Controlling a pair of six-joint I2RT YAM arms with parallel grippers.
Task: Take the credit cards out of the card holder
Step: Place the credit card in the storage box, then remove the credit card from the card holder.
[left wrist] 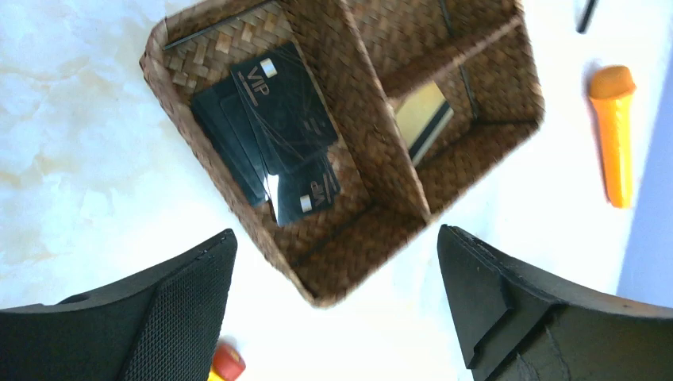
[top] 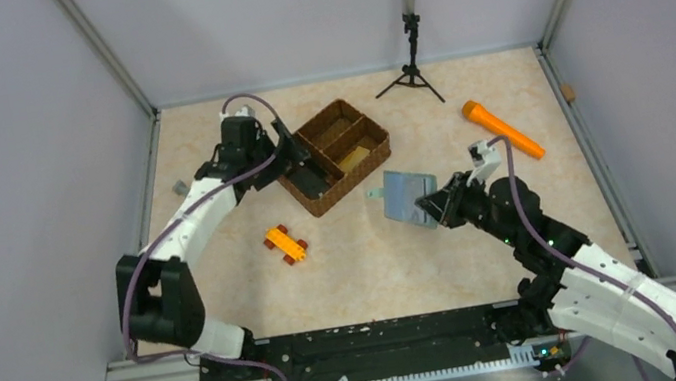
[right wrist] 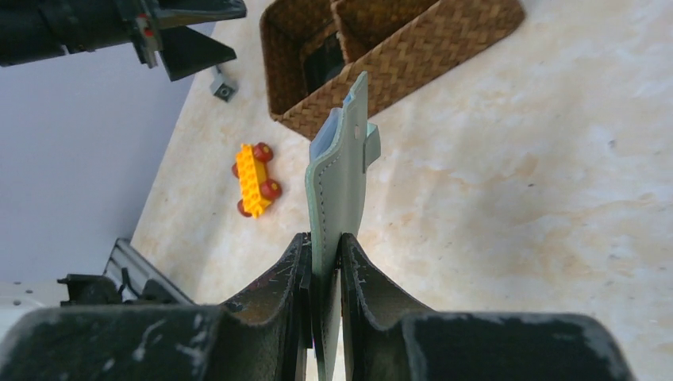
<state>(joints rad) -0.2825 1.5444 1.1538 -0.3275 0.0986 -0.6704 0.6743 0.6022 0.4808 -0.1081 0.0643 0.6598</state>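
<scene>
Two grippers appeared from above: left gripper (top: 297, 159) at the basket (top: 359, 183), right gripper (top: 437, 204) pinching the card holder (top: 406, 196) nearby. The left wrist view showed jaws spread wide above dark credit cards (left wrist: 278, 135) lying in one basket compartment. The right wrist view showed fingers (right wrist: 287, 274) clamped on the card holder's edge, holding it upright.

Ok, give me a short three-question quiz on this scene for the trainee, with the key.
1. True or false: the right gripper is shut on the card holder, holding it on edge above the table.
2. Where do the dark credit cards lie? A in the long compartment of the woven basket; B in the card holder; C on the table.
3. Fill in: the left gripper hangs over the basket with its jaws ____.

Key: 1 true; 2 A; 3 open.
</scene>
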